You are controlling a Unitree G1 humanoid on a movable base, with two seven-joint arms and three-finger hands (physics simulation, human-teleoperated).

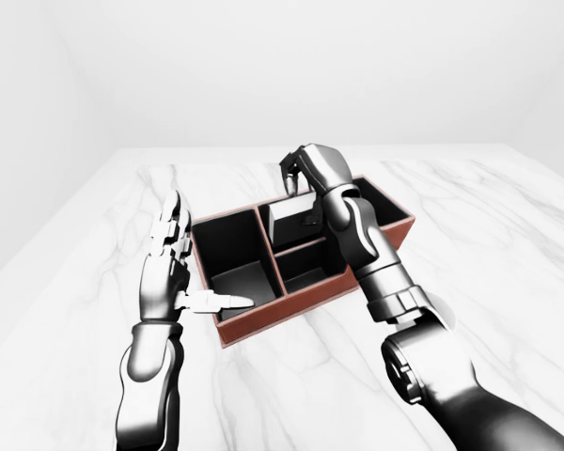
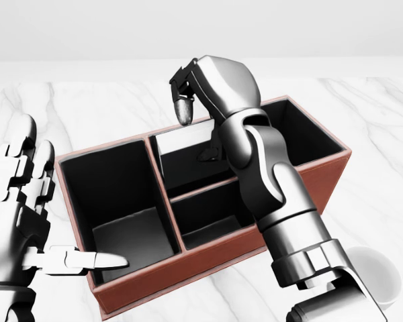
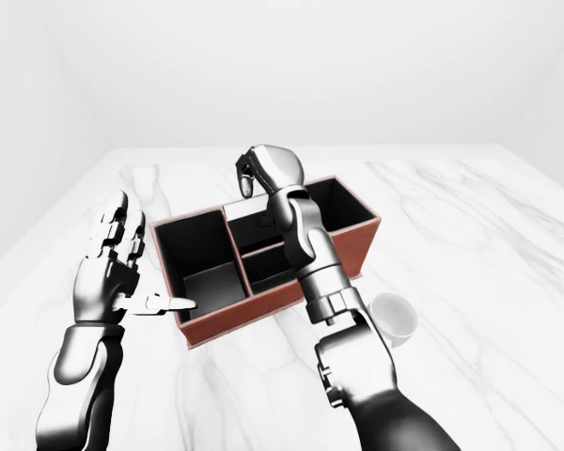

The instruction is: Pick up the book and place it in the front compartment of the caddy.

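The marble desk [image 2: 389, 121] is a smooth white slab with faint grey veins, slick enough that a nudged box could slide. On it sits the caddy [image 2: 322, 176], a rectangular reddish-brown box with straight walls, dark lining and four compartments: one long cell at the head view's left, two smaller cells toward its middle and another cell at its right. The right hand [image 2: 208, 84], glossy grey metal with curled fingers, hovers just above the upper small cell and grips the book. The book [image 1: 289, 218], a flat pale rectangle with a hard edge, is held inside that upper cell. The left hand [image 2: 20, 208] is spread flat beside the caddy's left wall, its thumb reaching over the rim.

The risks, as I judge them: if the nearer, lower cell is the front compartment, the book may lie in the wrong one. The forearm crosses low over the caddy and could catch the divider and drag the box. A white cup [image 2: 379, 275] near the right elbow could be knocked.
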